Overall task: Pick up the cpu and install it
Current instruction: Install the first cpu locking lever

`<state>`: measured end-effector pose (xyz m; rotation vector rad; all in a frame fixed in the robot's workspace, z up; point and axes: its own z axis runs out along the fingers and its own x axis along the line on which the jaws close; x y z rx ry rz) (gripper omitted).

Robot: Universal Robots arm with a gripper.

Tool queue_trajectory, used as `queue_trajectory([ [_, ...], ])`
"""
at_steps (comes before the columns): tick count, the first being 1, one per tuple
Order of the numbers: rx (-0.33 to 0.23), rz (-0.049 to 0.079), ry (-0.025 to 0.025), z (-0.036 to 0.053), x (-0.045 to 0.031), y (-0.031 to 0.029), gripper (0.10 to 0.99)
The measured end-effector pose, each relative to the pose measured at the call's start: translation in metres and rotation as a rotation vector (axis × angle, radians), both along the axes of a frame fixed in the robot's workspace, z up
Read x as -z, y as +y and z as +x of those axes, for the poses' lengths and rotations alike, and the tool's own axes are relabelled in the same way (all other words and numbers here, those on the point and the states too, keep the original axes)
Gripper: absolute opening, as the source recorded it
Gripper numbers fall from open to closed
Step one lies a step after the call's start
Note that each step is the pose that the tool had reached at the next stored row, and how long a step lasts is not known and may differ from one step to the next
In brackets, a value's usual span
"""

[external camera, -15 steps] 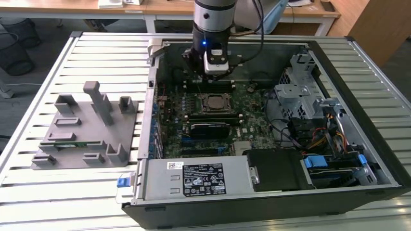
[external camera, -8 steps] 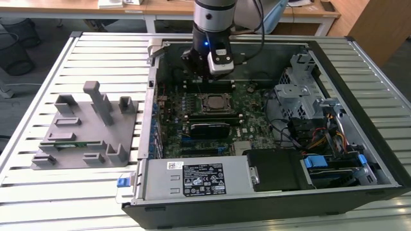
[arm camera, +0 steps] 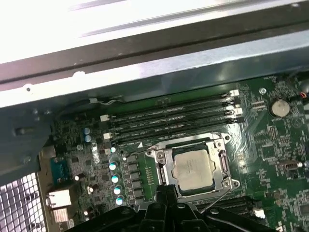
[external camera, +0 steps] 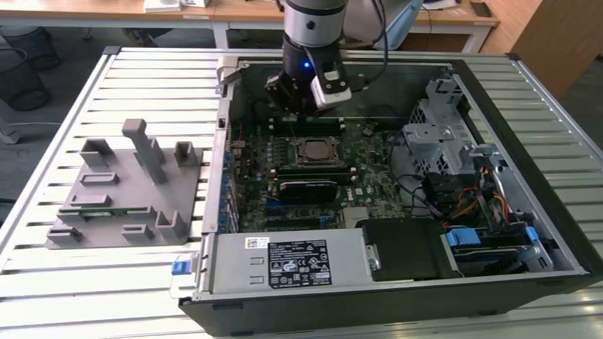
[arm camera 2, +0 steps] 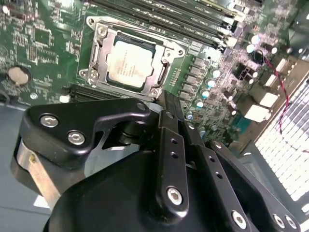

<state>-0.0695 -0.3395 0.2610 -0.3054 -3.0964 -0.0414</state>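
Status, across the exterior view from its left: grey fixture block [external camera: 123,191] sits on the slatted table [external camera: 151,78], well apart from the work and holding no chip that I can see. Next is the open computer case [external camera: 226,212], with the gripper [external camera: 292,119] hanging inside it over the memory slots [external camera: 306,127], just beside the socket. The cpu [external camera: 315,150] is in the socket frame [external camera: 294,157] mid-board, not in the tool. Both wrist views confirm this: the cpu [arm camera 2: 129,64] [arm camera: 193,166] lies flat and square inside the socket frame [arm camera 2: 96,53] [arm camera: 161,159], silver top up, with no visible tilt. The gripper [arm camera 2: 166,104] [arm camera: 166,191] is near the frame's edge but off the chip. Its jaws look drawn in narrow and have nothing between them. Drive cage [external camera: 438,134] and cabling on the exterior view's right are clear of all this. My read: pick and place are done and we're at the tail of the install, with the chip seated and the tool released. I can't tell whether the retention lever is latched, since it's too thin to resolve. Any move from here calls for a straight vertical line, no side drift toward the memory slots [arm camera: 174,118], and no contact with the chip top. Seating should be checked flush on all four edges.
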Motion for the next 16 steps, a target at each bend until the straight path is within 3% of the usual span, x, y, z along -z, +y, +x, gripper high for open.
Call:
queue_trajectory([
  [4, -0.021, 0.003, -0.0072, -0.0003, 0.0001, 0.0000, 0.106],
  [8, -0.029, 0.007, -0.0083, -0.0050, 0.0001, 0.0000, 0.106],
  [16, -0.031, 0.007, -0.0123, -0.0300, 0.0001, 0.0008, 0.106],
])
